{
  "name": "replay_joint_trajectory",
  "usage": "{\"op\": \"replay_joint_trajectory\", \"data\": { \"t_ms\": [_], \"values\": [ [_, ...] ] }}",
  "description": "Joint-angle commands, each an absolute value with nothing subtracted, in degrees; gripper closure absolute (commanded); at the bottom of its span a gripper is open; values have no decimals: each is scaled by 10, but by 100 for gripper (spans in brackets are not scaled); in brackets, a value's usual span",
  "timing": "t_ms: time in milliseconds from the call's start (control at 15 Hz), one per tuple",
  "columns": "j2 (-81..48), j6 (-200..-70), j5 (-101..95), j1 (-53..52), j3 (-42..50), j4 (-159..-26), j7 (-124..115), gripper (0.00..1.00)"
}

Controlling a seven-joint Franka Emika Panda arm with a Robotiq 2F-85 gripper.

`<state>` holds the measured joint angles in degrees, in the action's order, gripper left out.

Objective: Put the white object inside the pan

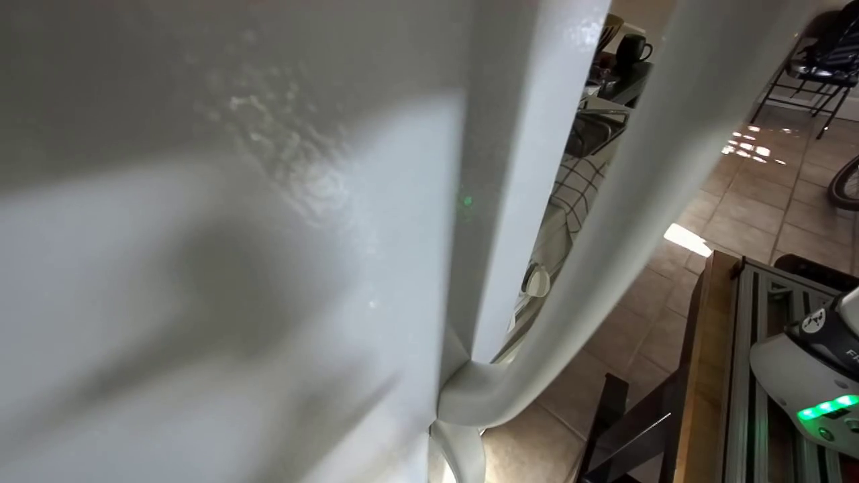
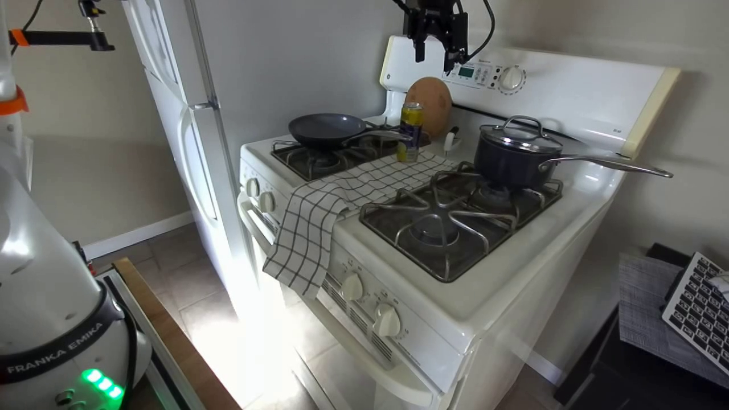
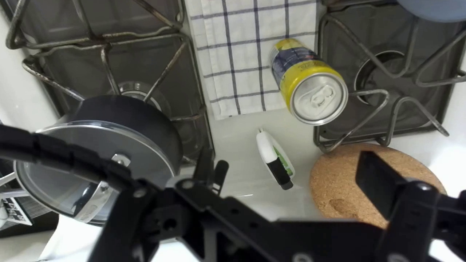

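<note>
The white object [image 2: 450, 140] is a small bottle shape with a black top, standing at the back middle of the stove. In the wrist view the white object [image 3: 267, 147] shows a green label and lies between the open fingers, farther below them. The dark grey pan [image 2: 324, 128] sits on the far-side burner, with its handle toward the can. Only the pan's bluish edge [image 3: 437, 8] shows at the wrist view's top right corner. My gripper [image 2: 437, 56] is open and empty, high above the stove's back. Its fingers [image 3: 287, 169] are wide apart in the wrist view.
A lidded pot [image 2: 515, 154] stands on the back burner. A yellow and blue can [image 2: 410, 132] stands by a checked towel [image 2: 364, 185]. A round cork board [image 2: 430, 105] leans at the back panel. A white surface with a handle [image 1: 624, 201] blocks much of an exterior view.
</note>
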<state>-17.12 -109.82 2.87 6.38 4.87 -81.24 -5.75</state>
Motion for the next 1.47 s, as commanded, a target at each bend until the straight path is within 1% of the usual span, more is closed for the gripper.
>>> {"op": "replay_joint_trajectory", "data": {
  "t_ms": [0,533,733,867,1267,1400],
  "values": [
    [-175,-1095,29,63,50,-805,-58,0],
    [-177,-1093,30,63,50,-799,-60,0],
    [-210,-1138,37,67,50,-772,-61,0],
    [-239,-1156,46,73,47,-747,-47,0],
    [-374,-1153,71,92,22,-592,28,0],
    [-401,-1153,82,94,15,-563,19,0]
  ]
}}
